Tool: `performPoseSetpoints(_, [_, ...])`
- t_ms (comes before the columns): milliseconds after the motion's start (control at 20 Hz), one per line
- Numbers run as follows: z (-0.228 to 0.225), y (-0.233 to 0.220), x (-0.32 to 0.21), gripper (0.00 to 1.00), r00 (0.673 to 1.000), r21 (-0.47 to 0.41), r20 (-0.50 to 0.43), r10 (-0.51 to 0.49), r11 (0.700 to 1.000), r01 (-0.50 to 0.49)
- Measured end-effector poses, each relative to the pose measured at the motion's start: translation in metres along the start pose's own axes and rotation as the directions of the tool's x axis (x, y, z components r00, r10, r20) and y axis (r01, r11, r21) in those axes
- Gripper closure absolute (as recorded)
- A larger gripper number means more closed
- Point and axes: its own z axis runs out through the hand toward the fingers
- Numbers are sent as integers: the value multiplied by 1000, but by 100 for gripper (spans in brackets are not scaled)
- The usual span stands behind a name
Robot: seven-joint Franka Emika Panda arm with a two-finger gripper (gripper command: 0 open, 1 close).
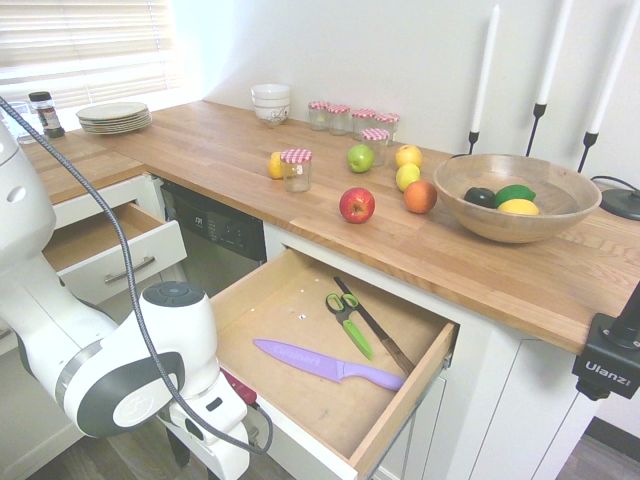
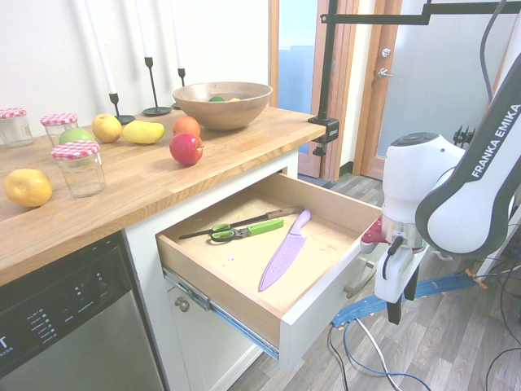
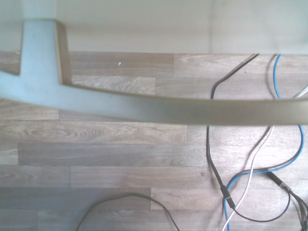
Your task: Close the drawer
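Tool (image 2: pixel 396 287) fronts open drawer (image 2: pixel 244 305) holding purple knife (image 2: pixel 285 250), scissors (image 2: pixel 244 230).

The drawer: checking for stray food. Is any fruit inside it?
No: the drawer holds only a purple knife, green scissors and a dark knife.

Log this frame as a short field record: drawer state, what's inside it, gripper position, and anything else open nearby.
drawer: pulled far out, not yet closed
contents: purple knife, green-handled scissors, dark-handled knife, all lying flat on the plywood bottom
handle: silver bar, close under the wrist camera
gripper: pointing down in front of the white front panel; contact with the handle not visible
other drawer: narrower one to the side, also open
counter: fruit, jars, wooden bowl
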Motion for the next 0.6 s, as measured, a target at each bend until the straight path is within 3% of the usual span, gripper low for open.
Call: performPoseSetpoints(600, [-1, -2, 9, 100, 1000, 15, -2, 9, 1000, -9])
